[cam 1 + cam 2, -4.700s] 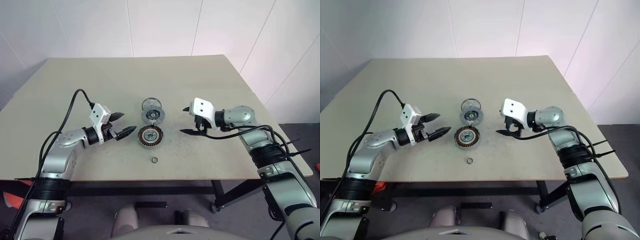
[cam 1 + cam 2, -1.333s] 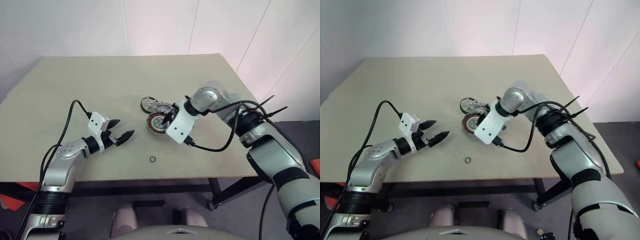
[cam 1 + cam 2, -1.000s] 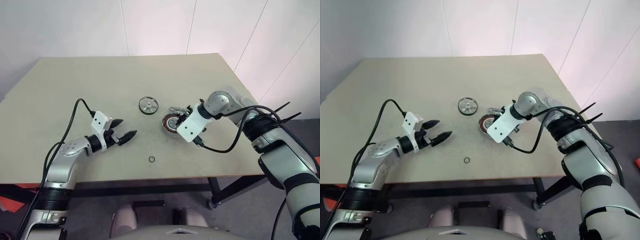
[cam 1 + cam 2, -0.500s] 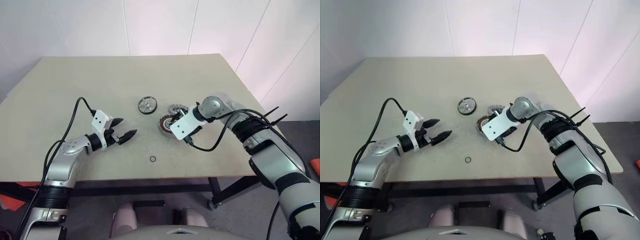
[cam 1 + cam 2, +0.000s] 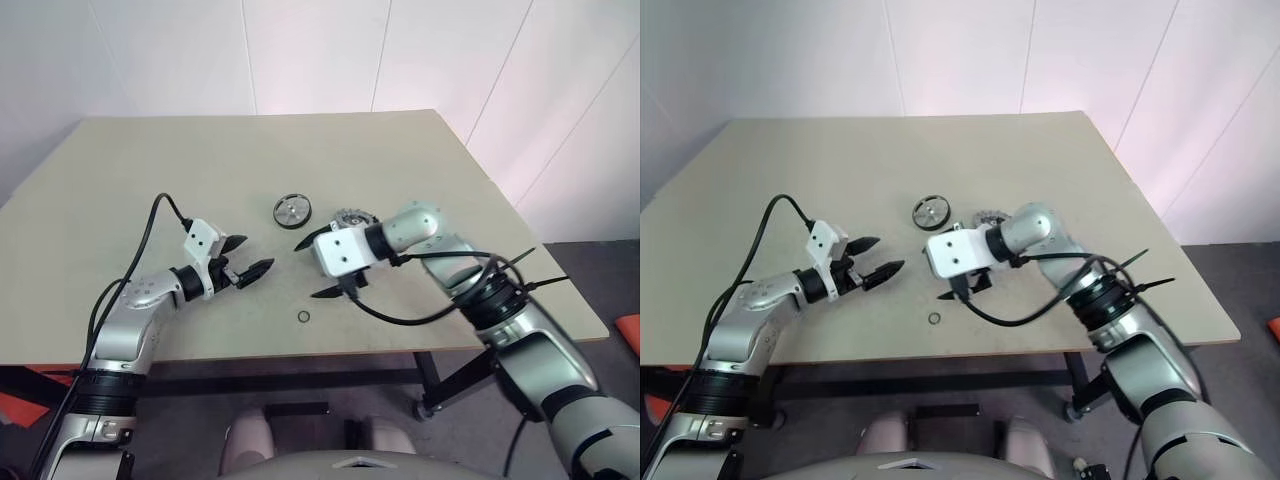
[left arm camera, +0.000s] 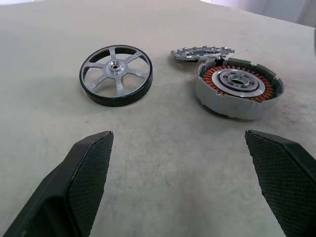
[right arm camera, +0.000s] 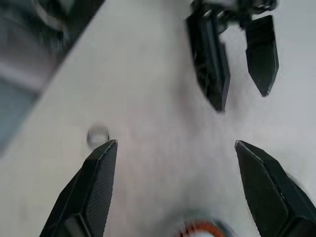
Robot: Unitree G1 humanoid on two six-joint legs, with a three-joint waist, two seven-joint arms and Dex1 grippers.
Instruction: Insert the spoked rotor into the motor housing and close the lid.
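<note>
**Right hand has let go of the housing and swung back toward the middle**

Nearest you, the small dark washer ring [image 5: 305, 317] lies alone on the surface [image 5: 120, 180], untouched. Just beyond it, your right hand [image 5: 312, 268] now hangs over bare surface with its fingers spread wide and nothing between them. A second ago it was down at the motor housing; it has since opened, pulled off to the left and rolled so that it points across toward your left hand [image 5: 247, 258]. That one has not moved: it sits low over the surface, fingers apart and empty, aimed at the parts.

Farther out, the motor housing [image 6: 239, 87] rests flat and free with its copper windings facing up and its cavity empty. The left wrist view shows the lid [image 6: 199, 53] lying just behind it, seemingly touching its rim. The spoked rotor [image 5: 292, 211] lies flat, well apart to the left of the housing.

So, as far as you can judge, the housing has been repositioned and released, but insertion has not begun. The rotor is the next thing to collect.
</note>
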